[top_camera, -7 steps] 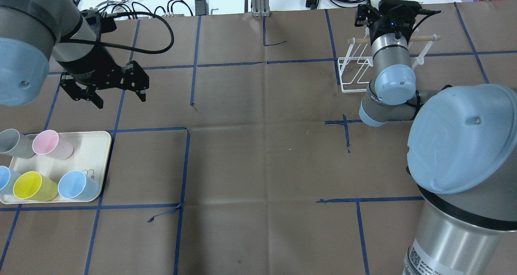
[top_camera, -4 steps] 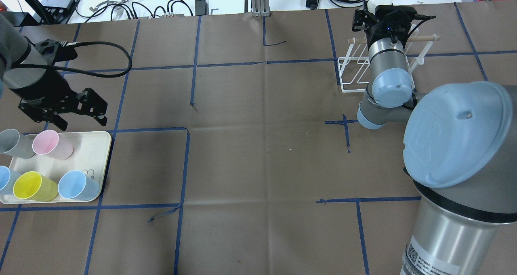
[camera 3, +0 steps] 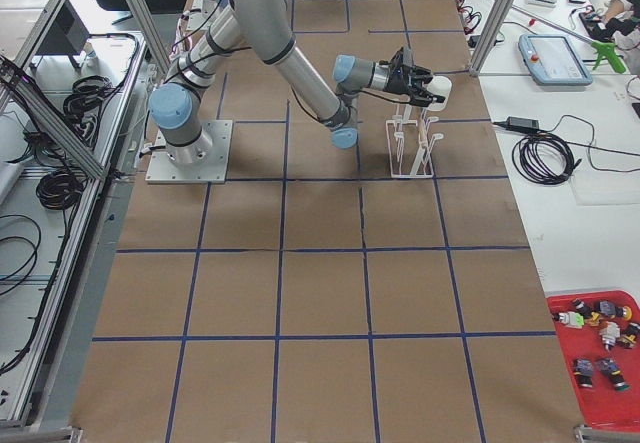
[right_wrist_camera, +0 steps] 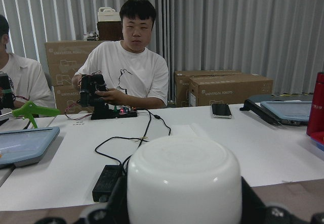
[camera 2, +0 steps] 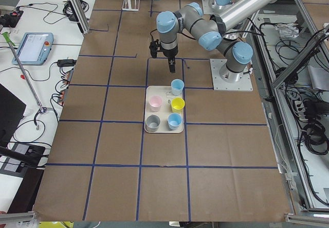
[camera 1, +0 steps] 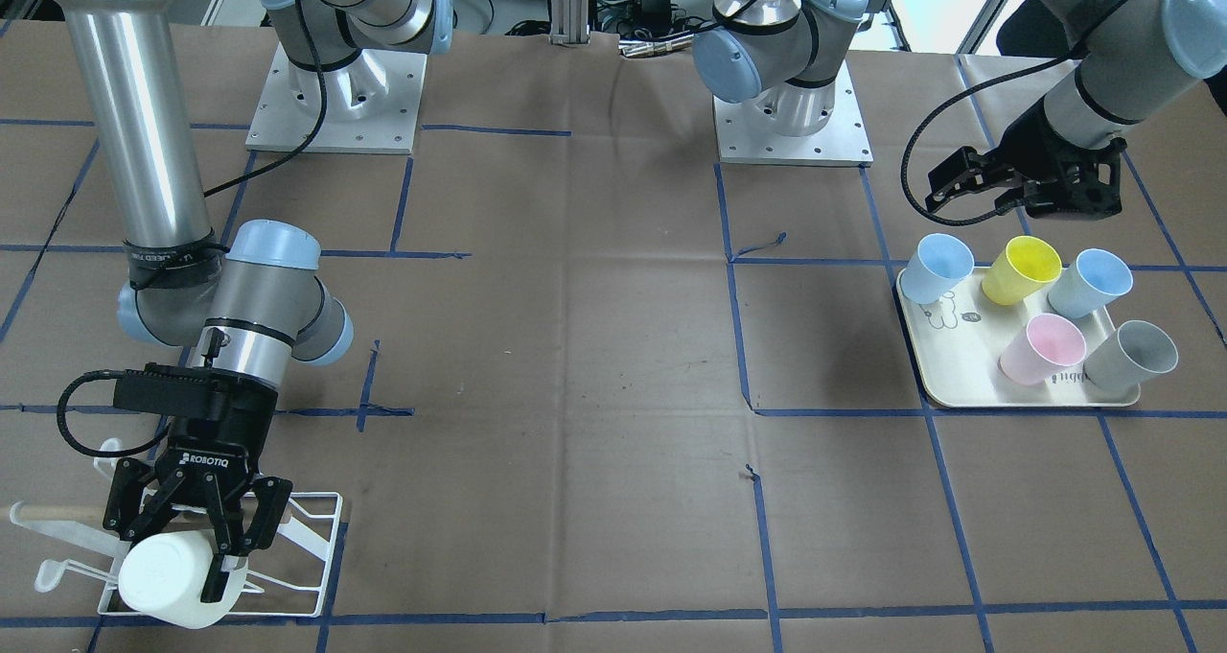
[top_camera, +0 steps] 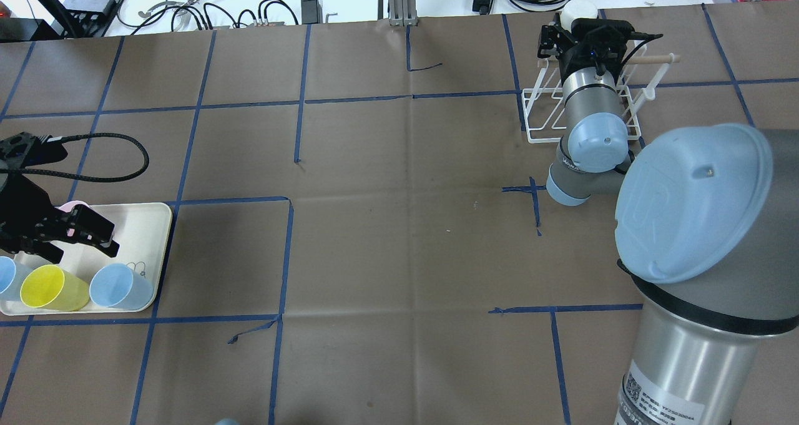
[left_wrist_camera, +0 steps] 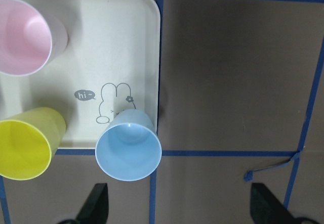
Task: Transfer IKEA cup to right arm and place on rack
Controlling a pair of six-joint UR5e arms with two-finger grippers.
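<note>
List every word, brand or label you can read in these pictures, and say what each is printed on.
"ROBOTIQ": on the right gripper, on its body above the white cup it holds.
"hi~": in a speech bubble on the tray, beside a rabbit drawing.
"UNIVERSAL ROBOTS": on the cardboard boxes behind the seated person.
Too small to read: the sticker on the right arm, and the white lettering on its black band.

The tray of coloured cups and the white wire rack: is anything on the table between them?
Nothing stands there. In the overhead view, between the tray and the rack lies only bare brown paper crossed by blue tape lines.
</note>
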